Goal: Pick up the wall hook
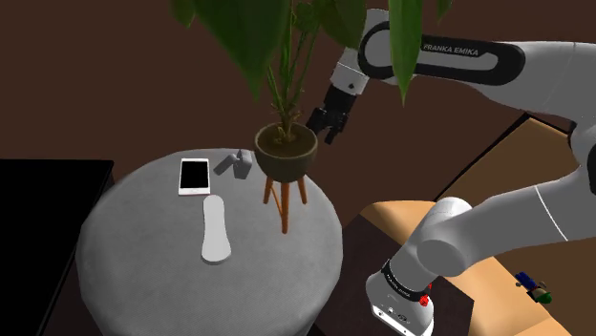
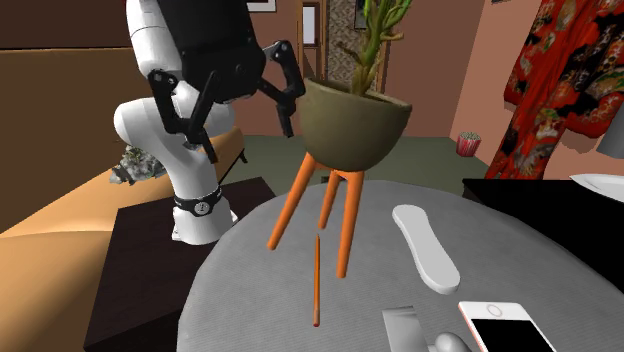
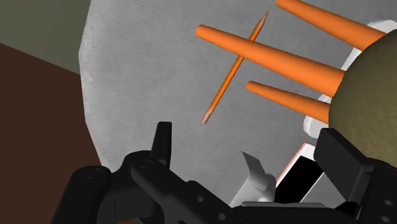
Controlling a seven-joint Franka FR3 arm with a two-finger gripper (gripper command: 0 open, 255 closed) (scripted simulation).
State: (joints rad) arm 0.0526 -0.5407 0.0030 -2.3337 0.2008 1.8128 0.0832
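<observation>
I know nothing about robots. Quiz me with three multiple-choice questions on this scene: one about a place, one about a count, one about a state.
1. Where does the wall hook lie? A. beside the phone B. on the floor C. hanging on a wall
2. How many orange legs hold up the plant pot? A. one B. three C. five
3. How is the gripper? A. shut on the phone B. shut on the hook C. open, holding nothing
Answers: 1 A, it rests on the table close by the phone; 2 B, three legs show under the pot; 3 C, its jaws stand apart in the air beside the pot.
</observation>
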